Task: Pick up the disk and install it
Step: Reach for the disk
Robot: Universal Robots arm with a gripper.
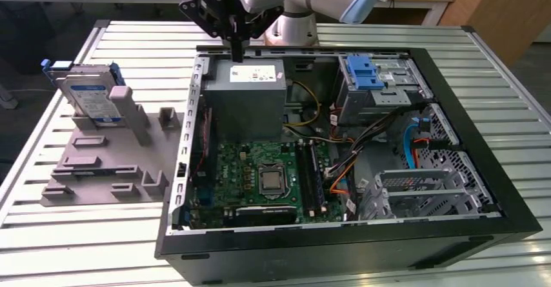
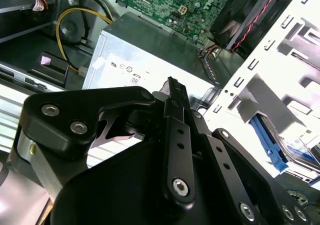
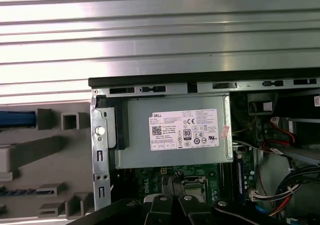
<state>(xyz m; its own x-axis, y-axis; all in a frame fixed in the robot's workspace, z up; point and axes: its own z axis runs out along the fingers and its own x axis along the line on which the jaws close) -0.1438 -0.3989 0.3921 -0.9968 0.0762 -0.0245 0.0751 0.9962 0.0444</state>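
**Closed pincer above the power supply; disk upright outside the case**

On the slatted metal table (image 1: 77, 248) the open computer case (image 1: 344, 256) lies on its side with its inside turned up, so parts can be reached from above. Outside the case, at the exterior view's left, lies a grey holder plate (image 1: 95, 171). Inside, against the wall nearest the arm's base, sits the grey power supply (image 1: 245, 100), with metal drive cages (image 1: 430, 190) at the case's opposite side. The disk (image 1: 89, 98) stands on edge in the holder, which probably leaves its faces free for a grasp. The gripper (image 1: 235, 57) hangs just above the power supply, its fingers pressed together on nothing, well apart from the disk. Loose cables (image 1: 370, 132) cross the case beside the cages and are a likely hindrance.
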